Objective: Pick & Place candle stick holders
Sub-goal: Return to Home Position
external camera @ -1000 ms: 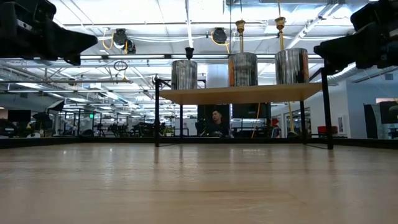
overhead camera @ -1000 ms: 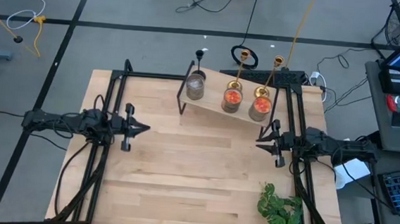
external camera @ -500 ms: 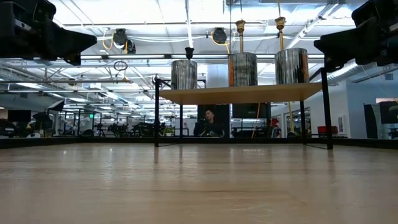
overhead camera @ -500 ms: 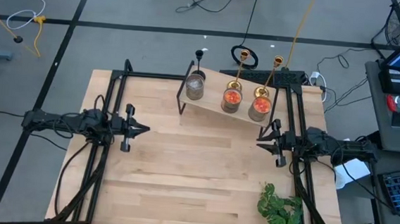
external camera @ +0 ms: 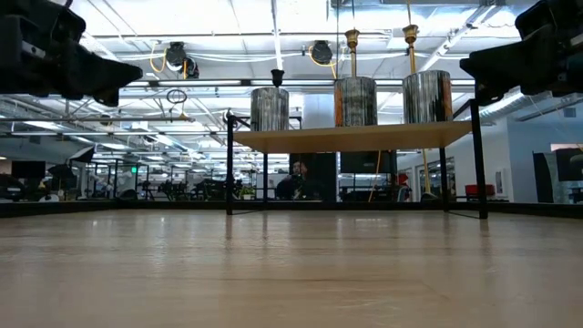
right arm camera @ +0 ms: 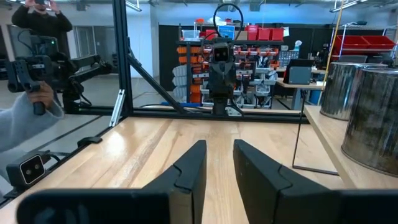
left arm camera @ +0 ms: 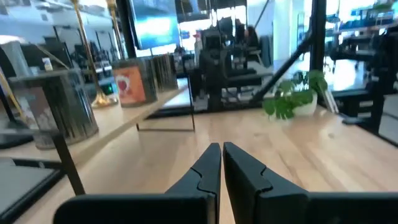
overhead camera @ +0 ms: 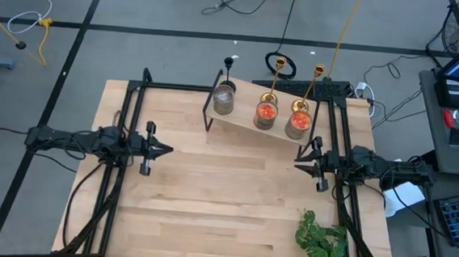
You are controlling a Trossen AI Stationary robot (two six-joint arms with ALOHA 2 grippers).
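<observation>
Both arms are held well above the pale, planked wooden table [overhead camera: 208,200], pointing at each other across it. The left gripper [overhead camera: 166,148] hangs at the left side; from its wrist camera the two dark, wedge-shaped fingers [left arm camera: 202,174] stand pressed almost together with only a hairline slit between them and nothing in it. The right gripper [overhead camera: 298,160] hangs at the right side, just in front of the shelf's near corner. Its fingers [right arm camera: 189,168] are a narrow way apart and hold nothing.

The shelf [overhead camera: 242,115] is a flat wooden board on thin black metal legs at the far edge of the table. Three round jars stand on it in a row: a greyish one [overhead camera: 224,100] and two glowing orange inside [overhead camera: 266,113] [overhead camera: 299,121].

The candle stick holders rise behind those jars: a short black one [overhead camera: 230,62] and two tall, slim, shiny brass ones [overhead camera: 281,63] [overhead camera: 319,70], each with a small cup on top. I cannot see their bases.

A leafy green plant [overhead camera: 323,240] lies on the table's near right corner.
</observation>
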